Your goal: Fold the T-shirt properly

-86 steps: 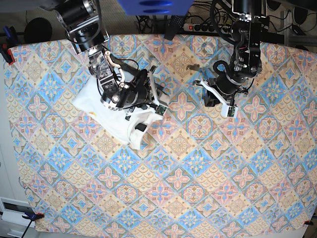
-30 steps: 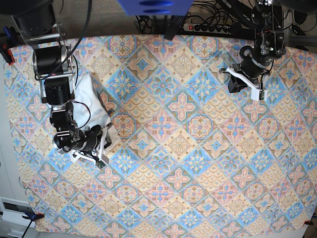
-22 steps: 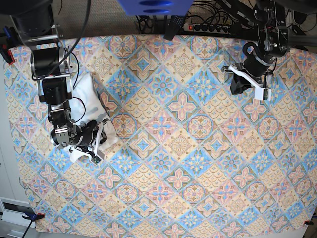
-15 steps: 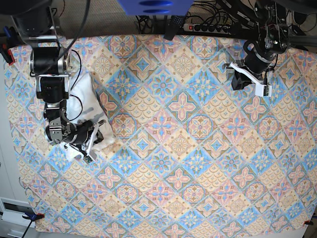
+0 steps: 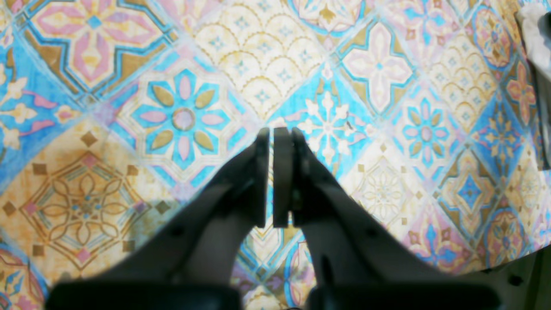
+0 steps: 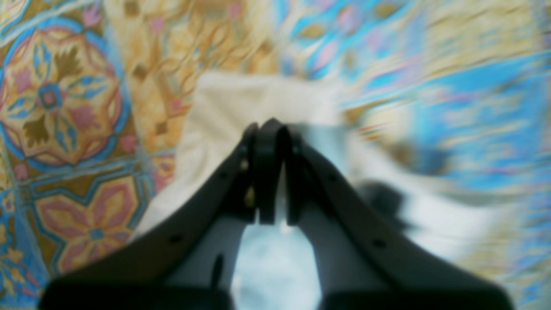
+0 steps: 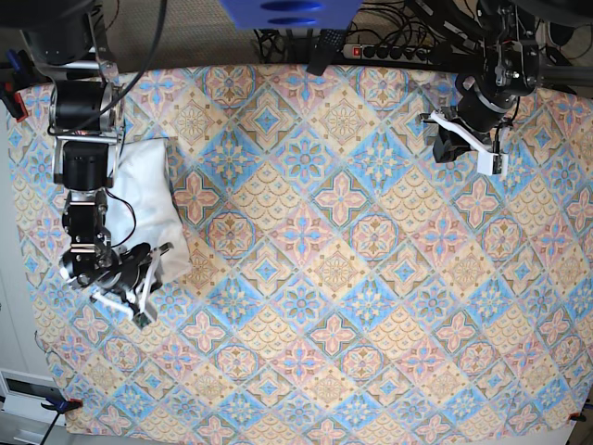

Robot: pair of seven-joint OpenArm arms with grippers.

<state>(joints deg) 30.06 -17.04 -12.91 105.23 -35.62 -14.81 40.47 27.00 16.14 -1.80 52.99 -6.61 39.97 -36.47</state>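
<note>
White cloth — the T-shirt (image 7: 148, 199) — lies folded into a compact bundle at the left edge of the base view, on the patterned tablecloth (image 7: 334, 278) of blue, pink and tan tiles that covers the whole table. Mostly plain white shows, with a dark patch just right of the right gripper's fingertips in its wrist view.

At the lower end of the bundle, in the lower left of that view, sits the right gripper (image 7: 139, 287). Its wrist camera shows the jaws drawn together with at most a sliver between the tips, and white fabric (image 6: 224, 112) spread beneath and beyond them. That picture is smeared with motion blur, so I cannot tell whether a fold of cloth is pinched between the tips or merely lies under them.

Well apart, in the upper right of the base view, the left gripper (image 7: 463, 148) hangs above bare tablecloth. From its own camera the left gripper (image 5: 272, 137) has its jaws closed, only a thin slit between the flat inner faces, with nothing in them — just the tile pattern below. A scrap of white shows at the upper right corner of that frame, too cropped to identify.
</note>
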